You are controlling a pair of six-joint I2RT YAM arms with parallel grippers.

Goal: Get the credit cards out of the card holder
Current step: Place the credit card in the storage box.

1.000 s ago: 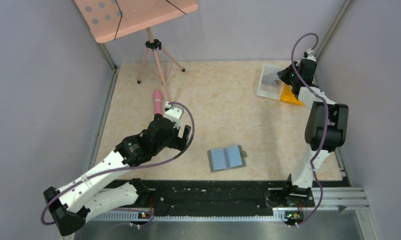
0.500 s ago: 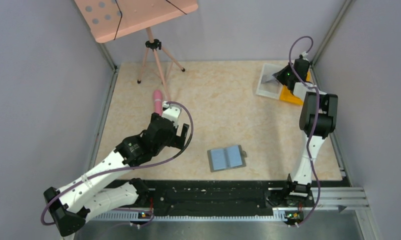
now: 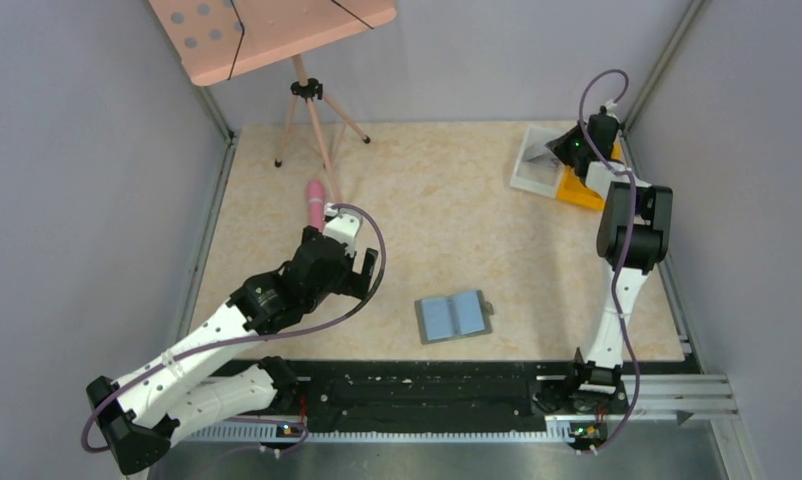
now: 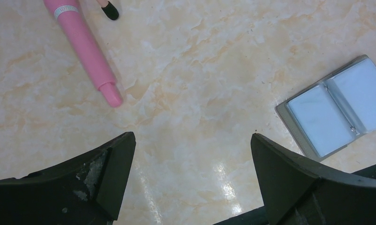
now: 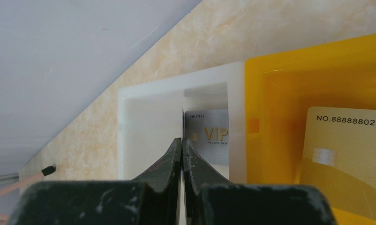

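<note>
Your right gripper (image 5: 182, 139) has swung over the white bin (image 5: 176, 80) at the far right worktop (image 3: 427, 200) corner, clamped shut. Left gripper (image 4: 191, 138) wide open, empty. Card holder (image 3: 454, 316) looks emptied.

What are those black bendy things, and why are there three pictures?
They are robot arms, a left arm and a right arm. One picture looks down from above; the other two come from a camera on each wrist. On the table lie an open card holder, a pink stick and a small tripod. The left tool is wide open and holds nothing. The right tool is pinched shut over a white bin with a silver card inside; beside it, a yellow bin holds a gold card.
</note>
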